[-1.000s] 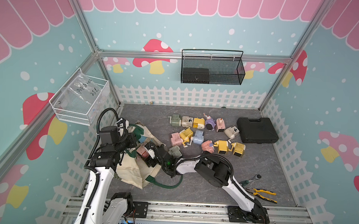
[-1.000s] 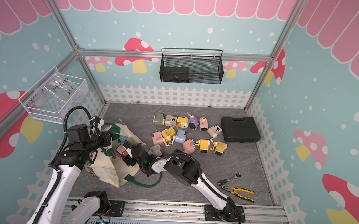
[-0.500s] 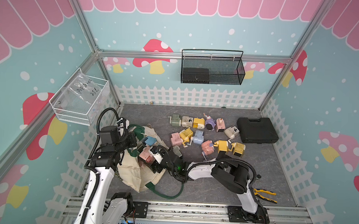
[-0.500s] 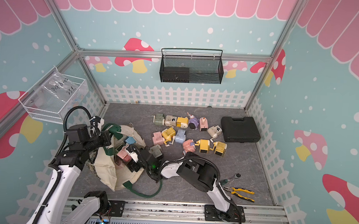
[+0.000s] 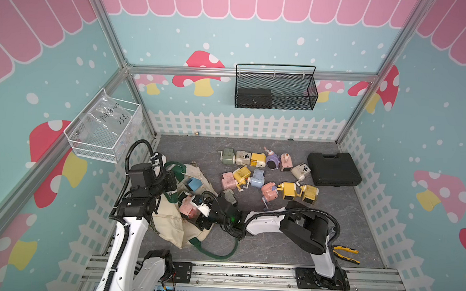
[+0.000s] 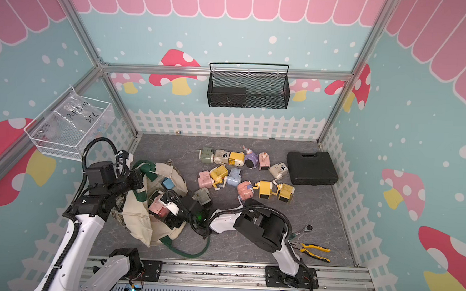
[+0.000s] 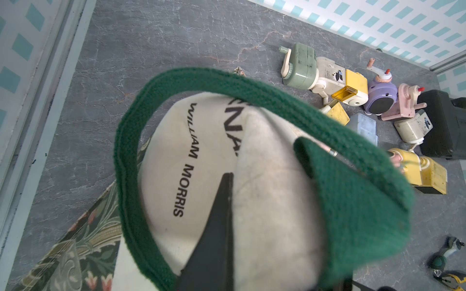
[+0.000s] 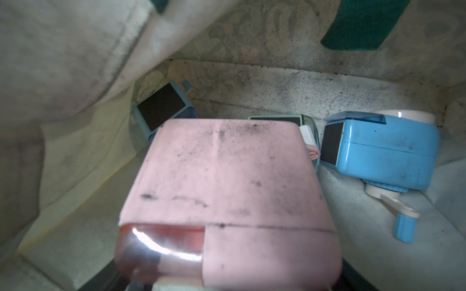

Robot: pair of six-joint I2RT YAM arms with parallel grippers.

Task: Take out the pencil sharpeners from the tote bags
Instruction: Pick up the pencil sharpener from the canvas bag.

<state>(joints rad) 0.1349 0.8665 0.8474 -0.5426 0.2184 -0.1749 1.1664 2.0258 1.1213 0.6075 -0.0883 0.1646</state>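
Over at the near-left corner of the surface [image 5: 262, 251], the tote bag [image 5: 167, 227] is slumped on its side with its mouth turned toward the right arm. Left hand [image 5: 174, 179] is pinched tight on the bag's rim right by the green strap [image 7: 252, 93], propping the opening up. In the left wrist view its dark fingers [image 7: 216, 226] lie flat against the cream canvas next to the black lettering.

Right hand [image 5: 191, 212] is reached into the mouth, jaws spread wide and gripping a pink sharpener [image 8: 227, 189] by its sides. That one fills most of the right wrist view, covered in dark smudges, with a reddish clear drawer at its near end. You only get slivers of the fingers under it there.

Deeper in the bag behind it sit a blue sharpener [image 8: 378, 151] with its crank sticking out, a second blue one [image 8: 161, 108] showing a black face, and a pale green one [image 8: 277, 119] that's mostly hidden. Out on the open surface, apart from the bag, a loose bunch of sharpeners [image 5: 257, 177] lies in yellow, pink, cream, green and purple, with a black case [image 5: 333, 169] just beside them.
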